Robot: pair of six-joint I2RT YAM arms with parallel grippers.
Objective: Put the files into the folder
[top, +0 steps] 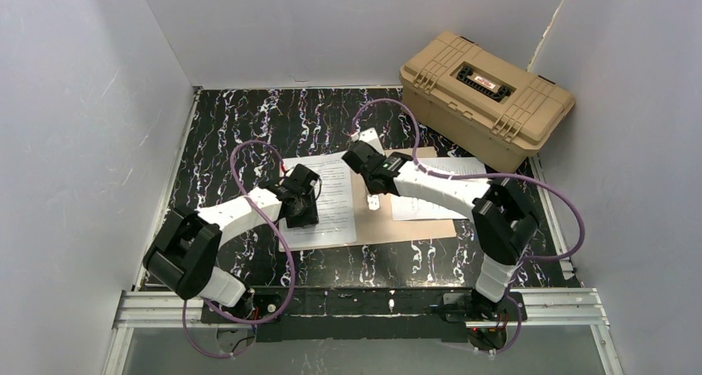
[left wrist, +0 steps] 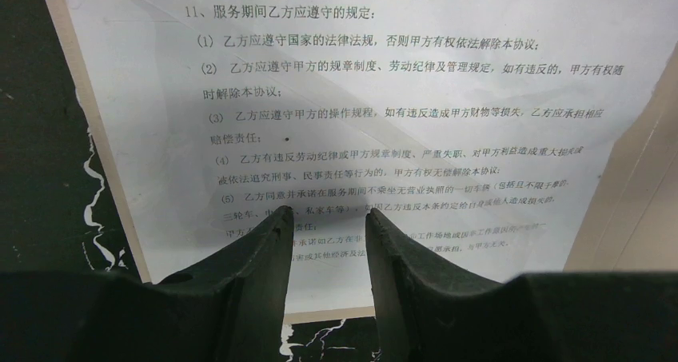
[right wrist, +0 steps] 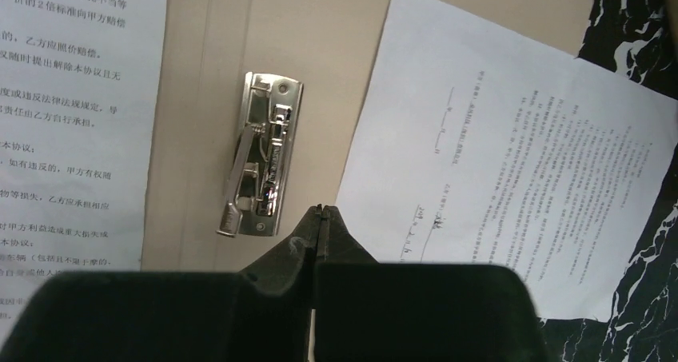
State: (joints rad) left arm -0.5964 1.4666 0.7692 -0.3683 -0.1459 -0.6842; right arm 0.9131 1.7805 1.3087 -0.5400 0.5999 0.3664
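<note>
The tan folder (top: 389,222) lies open on the table, with its silver clip (right wrist: 262,154) at the spine. One printed sheet (top: 338,194) lies on its left half and another sheet (top: 435,199) on its right half, hanging past the folder's edge. My left gripper (top: 304,216) is open and empty, its fingertips (left wrist: 277,226) low over the bottom of the left sheet (left wrist: 384,98). My right gripper (top: 362,158) is shut and holds nothing. It hovers over the bare folder (right wrist: 336,74), between the clip and the right sheet (right wrist: 512,154).
A bulky tan plastic case (top: 487,93) with latches stands at the back right against the wall. White walls close in the black marbled table (top: 248,127) on three sides. Purple cables loop over both arms.
</note>
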